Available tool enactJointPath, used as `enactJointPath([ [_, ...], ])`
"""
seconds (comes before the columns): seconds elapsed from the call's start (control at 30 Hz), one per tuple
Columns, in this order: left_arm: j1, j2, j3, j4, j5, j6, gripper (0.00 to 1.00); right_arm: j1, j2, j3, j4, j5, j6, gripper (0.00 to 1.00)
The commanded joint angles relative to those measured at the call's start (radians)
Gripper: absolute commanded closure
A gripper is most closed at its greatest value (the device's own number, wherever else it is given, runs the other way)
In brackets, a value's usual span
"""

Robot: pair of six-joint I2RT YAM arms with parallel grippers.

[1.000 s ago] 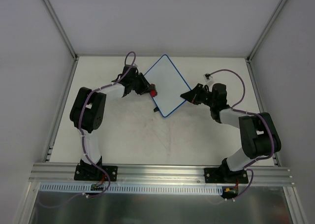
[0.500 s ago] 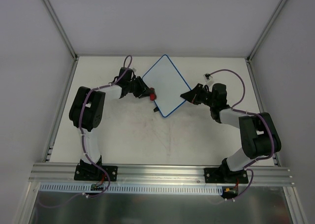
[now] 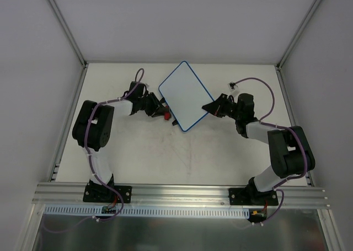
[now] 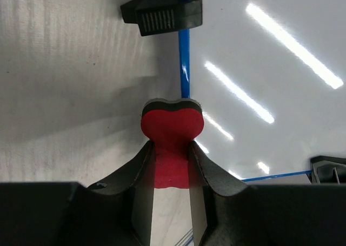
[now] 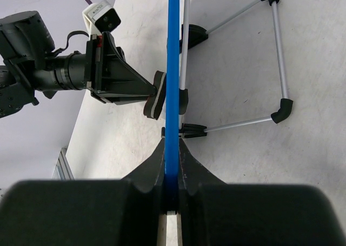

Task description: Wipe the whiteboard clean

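Currently the left gripper [image 4: 172,148] has its jaws pinching the red eraser [image 4: 172,124] at the blue rim of the whiteboard [image 3: 183,95]. The right gripper [image 5: 172,148] jaws clamp the opposite rim, far-centre on the worktop [image 3: 165,151]. Keep the pad flat and sweep inward lightly. Mind the black tab [image 4: 162,11]; the room to move is on the left.
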Motion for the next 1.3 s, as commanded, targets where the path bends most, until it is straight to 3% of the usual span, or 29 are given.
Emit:
enactJointPath([
  [0.0,-0.007,-0.069,0.012,-0.007,0.056,0.021,1.00,0.019,-0.040,0.004,0.046,-0.064,-0.030,1.00],
  [0.2,-0.004,-0.204,-0.100,-0.009,0.022,0.052,1.00,0.019,-0.037,0.004,0.048,-0.063,-0.032,1.00],
  [0.37,0.015,-0.324,-0.155,-0.151,-0.114,0.153,1.00,0.019,-0.034,0.005,0.046,-0.063,-0.032,1.00],
  [0.5,0.065,-0.338,-0.189,-0.219,-0.156,0.193,0.99,0.019,-0.032,0.008,0.046,-0.063,-0.027,1.00],
  [0.6,0.107,-0.336,-0.220,-0.246,-0.186,0.224,0.92,0.019,-0.032,0.010,0.046,-0.064,-0.026,1.00],
  [0.83,0.131,-0.327,-0.235,-0.303,-0.277,0.271,0.91,0.023,-0.029,0.014,0.046,-0.070,-0.012,1.00],
  [1.1,0.131,-0.355,-0.249,-0.339,-0.346,0.297,0.60,0.024,-0.021,0.017,0.043,-0.072,-0.009,1.00],
  [1.27,0.131,-0.379,-0.258,-0.349,-0.354,0.303,0.54,0.024,-0.017,0.022,0.043,-0.073,-0.009,1.00],
])
